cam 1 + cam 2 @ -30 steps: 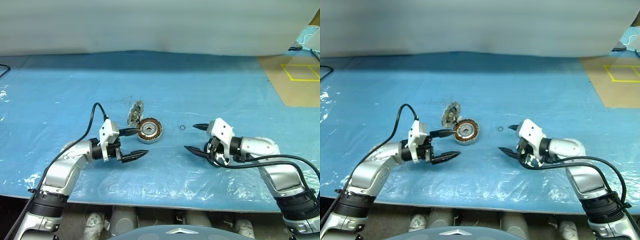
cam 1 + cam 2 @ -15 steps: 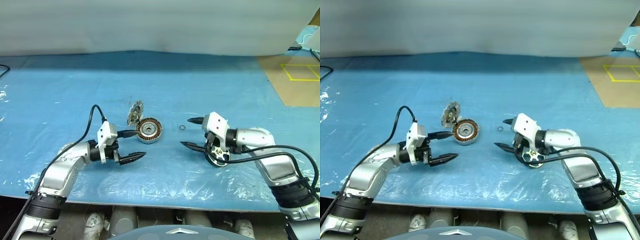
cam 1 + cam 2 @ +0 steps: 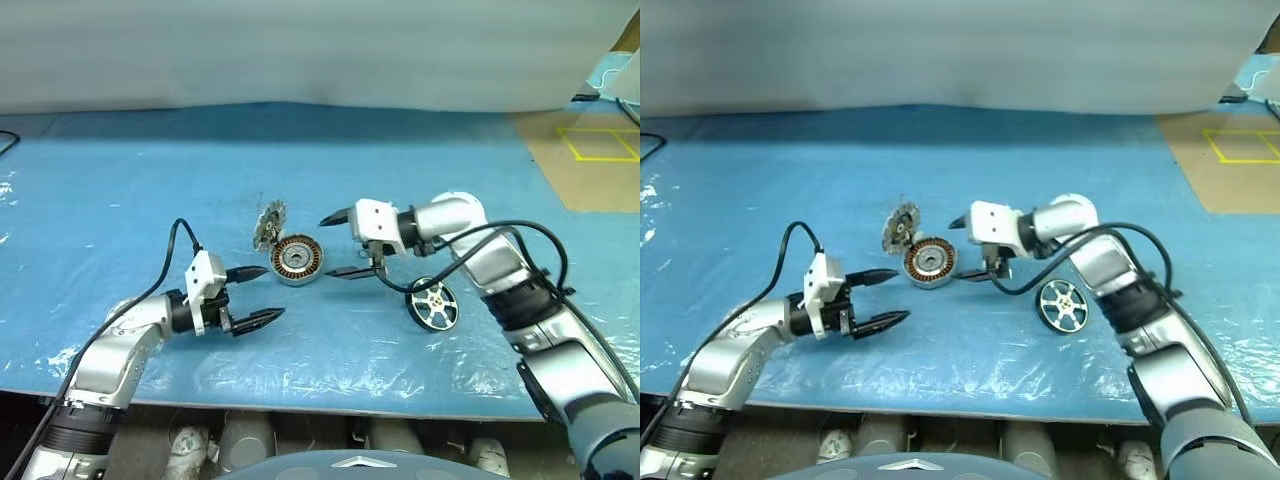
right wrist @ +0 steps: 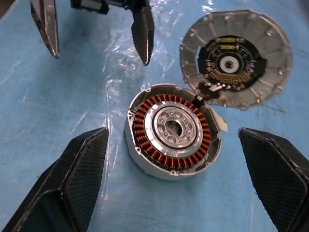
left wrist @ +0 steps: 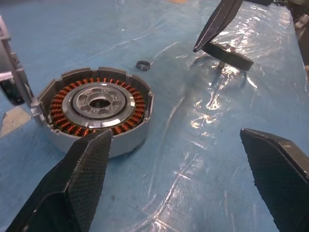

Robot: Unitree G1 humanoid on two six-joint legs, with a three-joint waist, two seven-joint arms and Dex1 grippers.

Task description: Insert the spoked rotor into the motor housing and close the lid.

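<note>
Housing (image 3: pixel 297 260) is seen open-faced on the blue tabletop (image 3: pixel 120 190), copper windings ringing a silver centre, with the lid (image 3: pixel 269 224) propped on edge just behind it at its left, finned inner face showing in the right wrist view. Right claw (image 3: pixel 339 243) is held just beside the housing on its right, fingers spread wide and nothing gripped, while the left claw (image 3: pixel 258 294) is held low in front of the housing to its left, likewise spread and empty. Spoked rotor (image 3: pixel 433 306) is found tilted on the tabletop to the right, apart from both claws, and a small ring (image 5: pixel 143 65) lies near the housing.
</note>
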